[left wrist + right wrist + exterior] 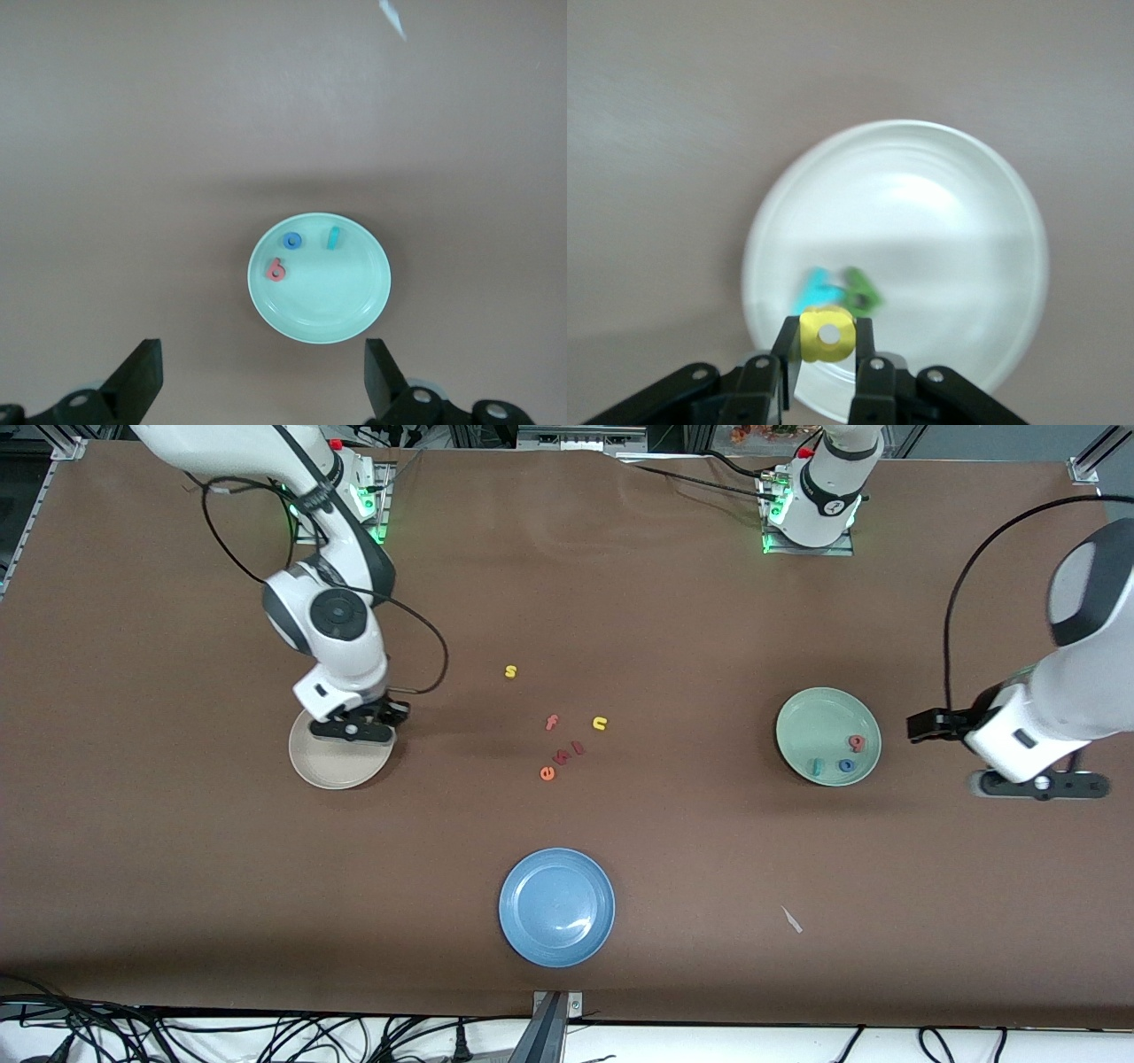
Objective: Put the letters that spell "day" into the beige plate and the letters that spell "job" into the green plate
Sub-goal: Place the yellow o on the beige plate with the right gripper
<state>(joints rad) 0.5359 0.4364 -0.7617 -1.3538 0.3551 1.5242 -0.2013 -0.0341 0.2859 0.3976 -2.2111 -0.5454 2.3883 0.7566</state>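
Now the right gripper (pixel 830 354) hangs over the beige plate (pixel 312 771), pinching the yellow letter (pixel 827 334); teal (pixel 816 289) and green (pixel 860 291) letters lie in that plate. Next: release. Left gripper (pixel 263 376) is moving, spread wide, beside the green plate (pixel 802 717)

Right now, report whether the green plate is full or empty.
Not empty: the green plate holds three letters, a blue ring, teal piece and red-pink one.

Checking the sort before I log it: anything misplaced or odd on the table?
Nothing misplaced. The only oddity is a small pale scrap on the brown table, toward the left arm's end and about as near the front camera as the blue plate.
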